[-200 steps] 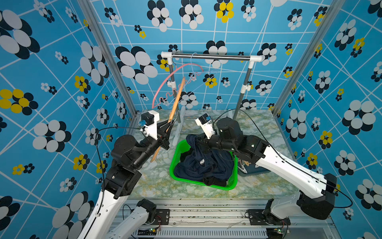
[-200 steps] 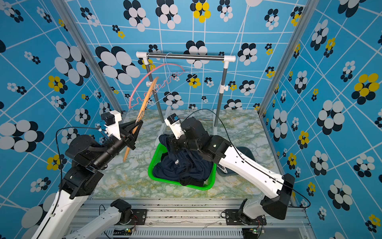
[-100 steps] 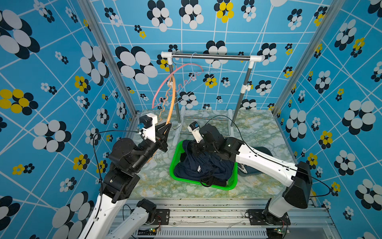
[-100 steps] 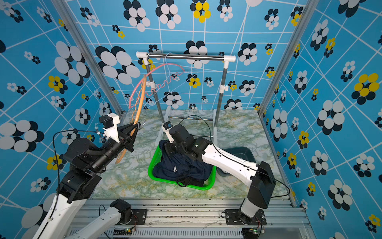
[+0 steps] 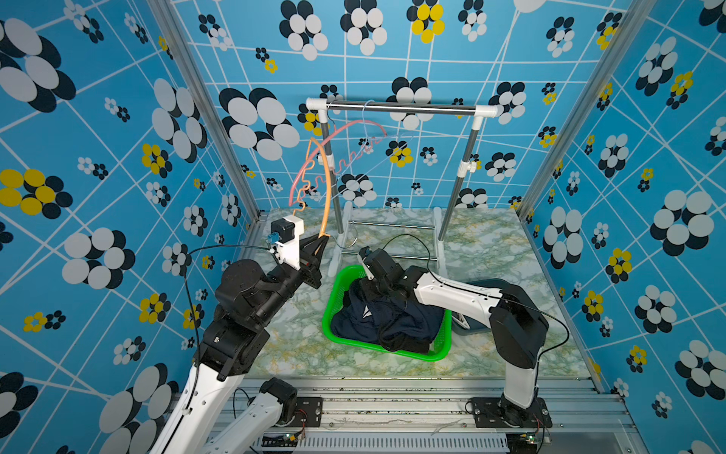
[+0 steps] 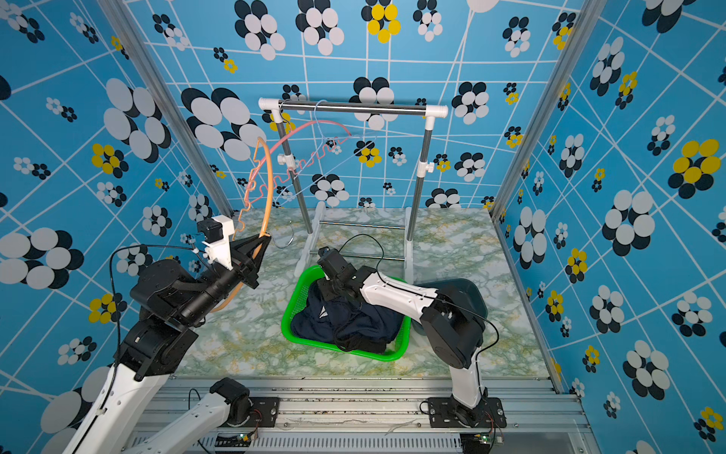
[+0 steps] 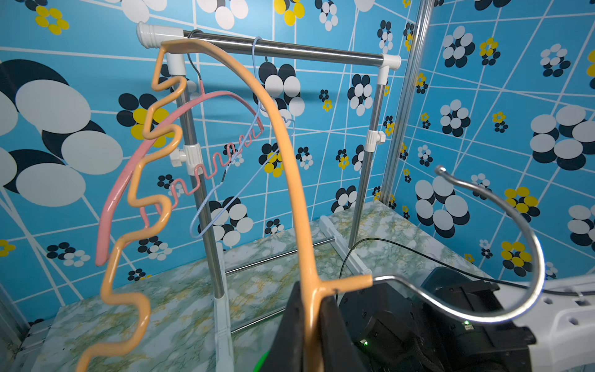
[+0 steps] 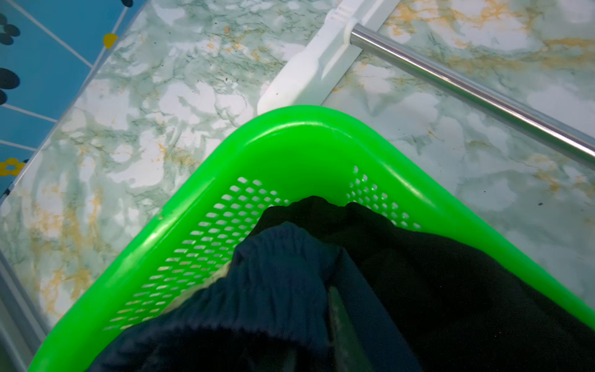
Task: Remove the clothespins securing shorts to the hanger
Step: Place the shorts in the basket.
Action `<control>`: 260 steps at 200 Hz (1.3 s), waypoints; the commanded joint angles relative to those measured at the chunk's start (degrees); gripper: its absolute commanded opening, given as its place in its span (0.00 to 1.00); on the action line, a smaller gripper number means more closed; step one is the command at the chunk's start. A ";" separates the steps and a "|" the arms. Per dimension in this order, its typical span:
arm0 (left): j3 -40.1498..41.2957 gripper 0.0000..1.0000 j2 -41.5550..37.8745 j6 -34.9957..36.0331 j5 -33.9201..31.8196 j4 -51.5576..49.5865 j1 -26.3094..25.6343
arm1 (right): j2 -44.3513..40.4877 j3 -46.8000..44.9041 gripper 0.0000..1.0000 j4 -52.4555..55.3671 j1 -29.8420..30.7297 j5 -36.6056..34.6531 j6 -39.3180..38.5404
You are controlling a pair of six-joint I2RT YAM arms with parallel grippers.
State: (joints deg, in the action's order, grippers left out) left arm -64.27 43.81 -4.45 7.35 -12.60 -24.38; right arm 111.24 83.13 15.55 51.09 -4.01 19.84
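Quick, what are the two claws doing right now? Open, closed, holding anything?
Left gripper: closed on the orange hanger.
Right gripper: at the navy shorts in the green basket; open or closed cannot be told.

You get bright, even light, faint shadows, glare on the glossy green plastic basket, navy fabric shorts blurred, frame edges bowed.

Green basket (perforated) sits before the rack.
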 commanded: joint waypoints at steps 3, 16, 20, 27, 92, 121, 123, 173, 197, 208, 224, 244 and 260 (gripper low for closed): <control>0.42 0.00 0.12 -0.47 0.67 2.23 0.48 | 3.63 -1.53 0.20 1.50 -0.62 -1.26 1.01; 0.55 0.00 0.38 -0.39 0.56 2.25 0.47 | 4.48 -1.74 0.22 1.54 -0.69 -1.15 1.11; 0.47 0.00 0.46 -0.39 0.51 2.16 0.48 | 4.59 -1.78 0.23 1.57 -0.73 -1.17 1.18; 0.47 0.00 0.49 -0.38 0.51 2.06 0.43 | 4.55 -1.91 0.25 1.65 -0.78 -0.94 1.21; -0.13 0.00 1.12 0.14 0.82 0.19 0.56 | -4.08 2.44 0.61 7.91 -0.73 -0.21 -1.96; -0.42 0.00 0.96 0.38 0.99 -0.56 0.56 | -8.86 3.51 0.69 10.07 -0.73 -1.09 -2.45; -0.46 0.00 0.98 0.40 0.99 -0.58 0.52 | -9.20 3.48 0.69 10.23 -0.73 -1.22 -2.44; -0.42 0.00 0.97 0.37 0.82 -0.52 0.56 | -17.36 2.66 0.71 13.49 -0.73 -2.00 -1.83; -0.11 0.00 1.31 0.10 0.82 -0.34 0.59 | -22.52 -1.17 0.65 12.35 -0.40 0.38 0.08; 0.16 0.00 1.47 -0.03 0.88 -0.24 0.63 | -24.75 -3.30 0.64 11.98 0.41 0.26 0.84; 0.38 0.00 1.69 -0.21 0.88 -0.14 0.65 | -27.60 -6.60 0.64 12.34 2.10 -1.16 1.84; 0.59 0.00 1.87 -0.37 0.91 0.10 0.61 | -29.43 -9.95 0.70 13.61 4.54 -2.42 3.17; 0.64 0.00 2.04 -0.53 1.02 0.12 0.65 | -29.60 -11.96 0.74 14.65 6.12 -2.70 4.11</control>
State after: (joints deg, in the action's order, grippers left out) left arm -64.01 45.50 -4.89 7.70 -15.22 -24.34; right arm 81.95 74.32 26.98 55.13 -5.52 21.63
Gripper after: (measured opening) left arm 0.101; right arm 0.712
